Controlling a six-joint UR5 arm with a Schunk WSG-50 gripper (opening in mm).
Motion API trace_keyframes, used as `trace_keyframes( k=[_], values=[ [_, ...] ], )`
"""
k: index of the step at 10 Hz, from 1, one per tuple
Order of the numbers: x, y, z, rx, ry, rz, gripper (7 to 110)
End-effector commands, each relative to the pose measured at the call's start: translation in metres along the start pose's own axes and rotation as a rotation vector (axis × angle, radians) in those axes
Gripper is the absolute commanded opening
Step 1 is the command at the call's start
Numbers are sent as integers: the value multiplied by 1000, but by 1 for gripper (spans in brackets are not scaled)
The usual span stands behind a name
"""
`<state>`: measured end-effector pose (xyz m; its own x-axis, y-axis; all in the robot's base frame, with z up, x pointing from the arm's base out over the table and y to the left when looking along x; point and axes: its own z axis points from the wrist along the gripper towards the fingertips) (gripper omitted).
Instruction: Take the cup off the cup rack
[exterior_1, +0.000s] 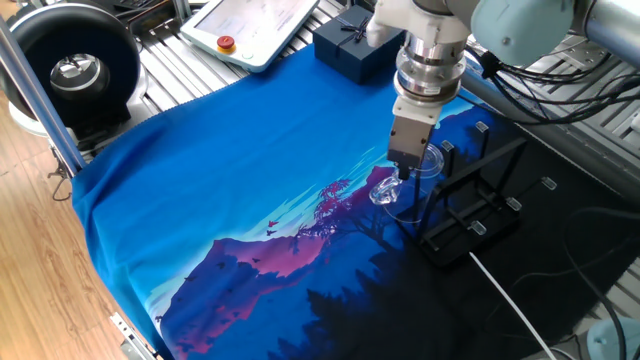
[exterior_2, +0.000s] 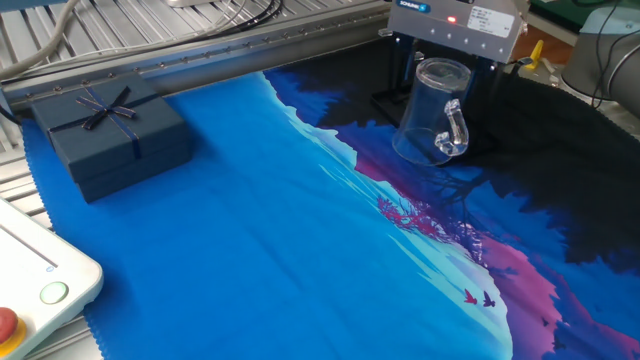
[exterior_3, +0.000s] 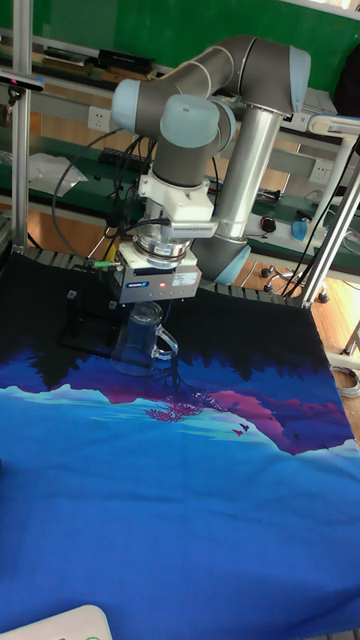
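Observation:
The cup (exterior_2: 428, 128), a clear glass mug with a loop handle, sits upside down on the cup rack (exterior_2: 392, 98). My gripper (exterior_2: 441, 68) comes down from above and is partly open at the cup. In the one fixed view the gripper (exterior_1: 403, 174) holds the cup (exterior_1: 388, 190) at the left side of the black rod cup rack (exterior_1: 472, 212). The tall fixed view shows the cup (exterior_3: 138, 342) under the gripper (exterior_3: 148, 311), with the cup rack (exterior_3: 84, 326) to its left. The fingertips are partly hidden by the glass.
A dark blue gift box (exterior_2: 108, 136) sits at the far corner of the blue printed cloth (exterior_2: 260, 260). A white pendant with a red button (exterior_1: 250, 28) lies beyond the cloth. Cables (exterior_1: 560, 90) hang near the arm, and a white cable (exterior_1: 510, 300) crosses the dark cloth.

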<state>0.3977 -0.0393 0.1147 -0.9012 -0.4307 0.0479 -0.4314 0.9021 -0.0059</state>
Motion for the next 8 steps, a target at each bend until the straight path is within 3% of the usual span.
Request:
trace_keyframes(
  k=[1, 4, 8],
  values=[
    [1, 8, -1, -28, 2, 34, 66],
    [7, 0, 0, -4, 27, 48, 66],
    [6, 4, -9, -17, 41, 48, 66]
  ],
)
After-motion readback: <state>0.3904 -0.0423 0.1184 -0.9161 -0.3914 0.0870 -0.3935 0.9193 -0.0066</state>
